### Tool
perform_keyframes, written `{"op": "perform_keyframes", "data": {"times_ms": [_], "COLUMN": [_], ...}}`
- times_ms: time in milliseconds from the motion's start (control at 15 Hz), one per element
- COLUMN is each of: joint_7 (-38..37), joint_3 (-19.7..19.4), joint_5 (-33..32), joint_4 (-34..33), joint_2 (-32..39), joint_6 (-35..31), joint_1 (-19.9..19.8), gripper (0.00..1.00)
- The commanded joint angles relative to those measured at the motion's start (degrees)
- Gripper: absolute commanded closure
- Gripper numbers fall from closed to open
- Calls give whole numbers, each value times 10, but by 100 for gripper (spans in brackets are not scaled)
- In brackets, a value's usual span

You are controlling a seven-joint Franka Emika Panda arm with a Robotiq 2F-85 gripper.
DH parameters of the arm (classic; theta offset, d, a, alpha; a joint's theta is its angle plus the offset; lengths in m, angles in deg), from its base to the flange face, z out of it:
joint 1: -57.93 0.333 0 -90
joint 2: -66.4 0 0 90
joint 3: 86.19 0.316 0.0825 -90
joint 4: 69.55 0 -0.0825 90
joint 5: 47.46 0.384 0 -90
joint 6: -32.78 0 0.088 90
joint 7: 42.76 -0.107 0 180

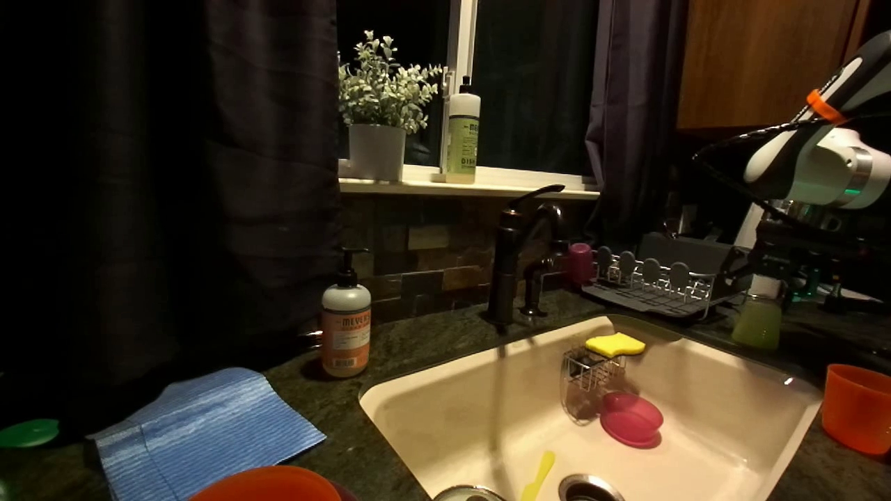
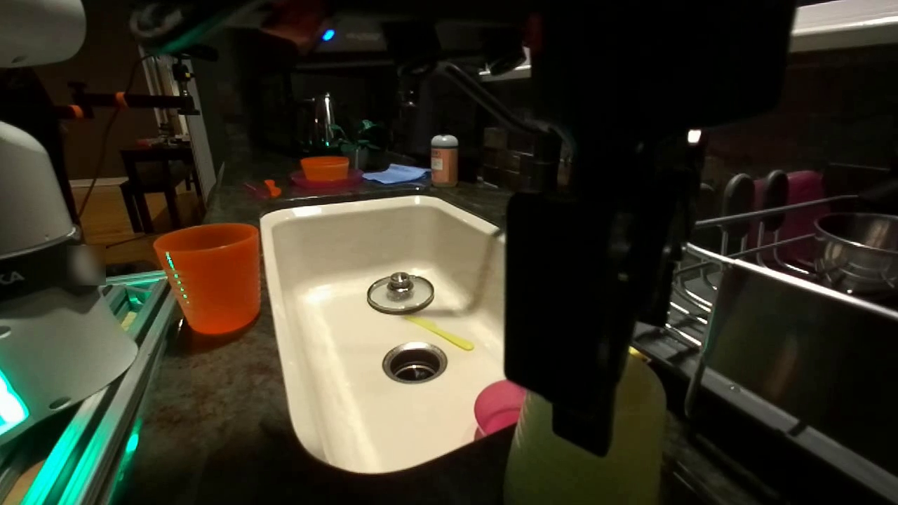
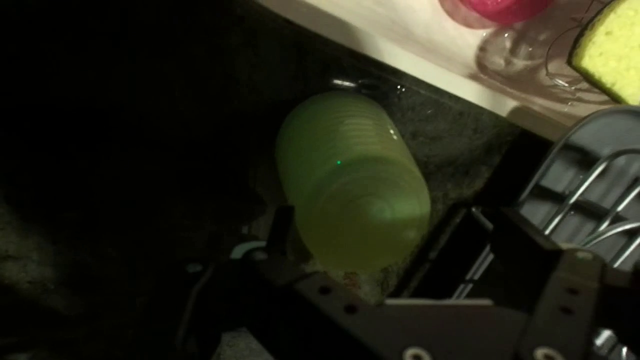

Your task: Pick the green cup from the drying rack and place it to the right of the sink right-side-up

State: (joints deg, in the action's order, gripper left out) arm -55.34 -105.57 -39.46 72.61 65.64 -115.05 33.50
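Note:
The green cup (image 1: 757, 323) stands on the dark counter between the sink (image 1: 727, 396) and the drying rack (image 1: 644, 299). Its closed base (image 3: 370, 215) faces up in the wrist view, so it looks upside down. My gripper (image 3: 393, 217) is open over it, with one finger (image 3: 281, 232) close by the cup's left edge. A gap shows between the cup and the opposite finger (image 3: 525, 235), which is near the rack. In an exterior view a dark finger (image 2: 586, 421) covers part of the cup (image 2: 586, 470). Whether either finger touches it I cannot tell.
An orange cup (image 2: 214, 280) sits on the counter along the sink's edge. Inside the sink are a pink bowl (image 1: 630, 417), a wire caddy with a yellow sponge (image 1: 616, 344) and a glass lid (image 2: 400, 294). The dark faucet (image 1: 505, 271) rises behind the basin.

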Motion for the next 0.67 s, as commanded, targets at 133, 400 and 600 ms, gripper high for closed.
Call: {"op": "perform_keyframes", "data": {"times_ms": [133,400,600], "joint_7": [11,14,24], "joint_3": [-14,-20,-25], "joint_5": [-10,-18,-22], "joint_4": [-48,-68,-80], "joint_2": [29,44,55], "joint_6": [77,97,115], "joint_1": [7,4,4], "gripper": [0,0,0]}}
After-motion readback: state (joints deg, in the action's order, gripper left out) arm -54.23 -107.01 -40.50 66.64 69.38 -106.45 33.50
